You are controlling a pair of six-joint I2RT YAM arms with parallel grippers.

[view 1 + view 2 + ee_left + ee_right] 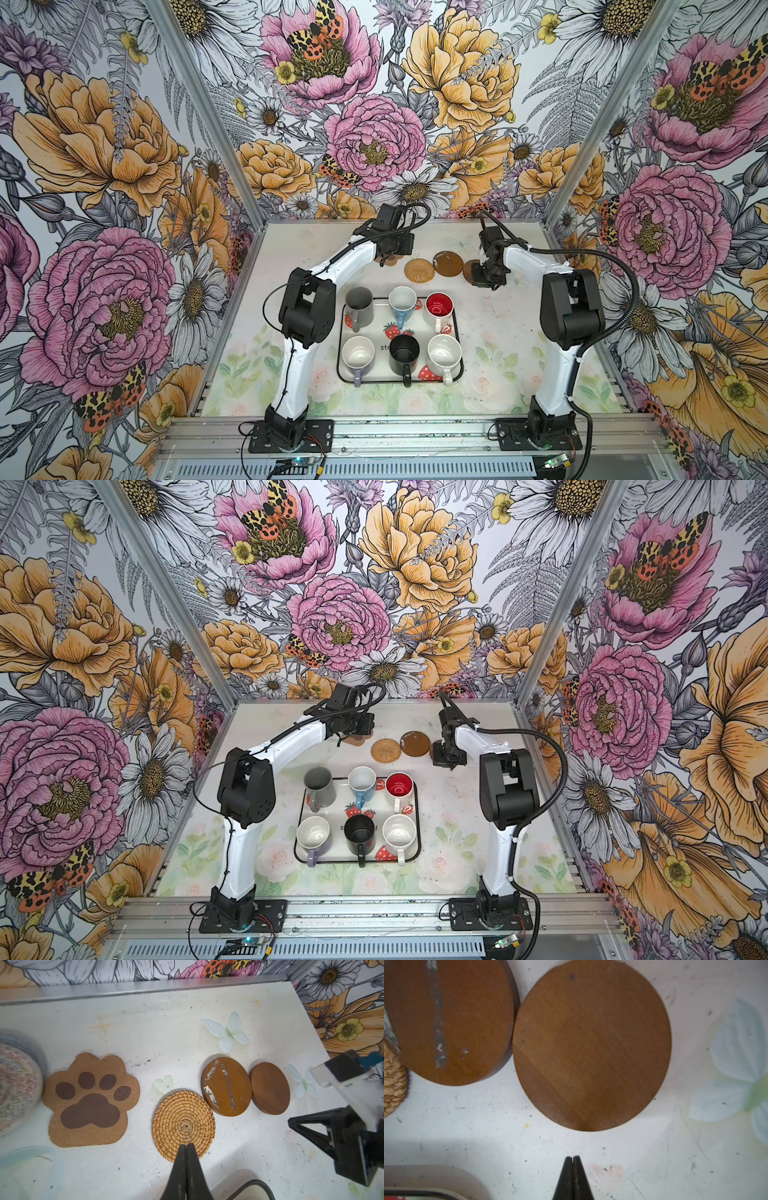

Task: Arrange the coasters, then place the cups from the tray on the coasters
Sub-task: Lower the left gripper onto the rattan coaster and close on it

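Tray (382, 372) print: "str" legible, rest hidden | left pincer (186, 1147): pressed together | right pincer (573, 1158): pressed together

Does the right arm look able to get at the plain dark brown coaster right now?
Likely yes: the right claw, shut, is just short of the plain dark brown coaster, with only bare table between.

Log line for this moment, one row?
left pincer: shut, empty, at rattan coaster edge | right pincer: shut, empty, beside plain brown coaster | cups: all on tray
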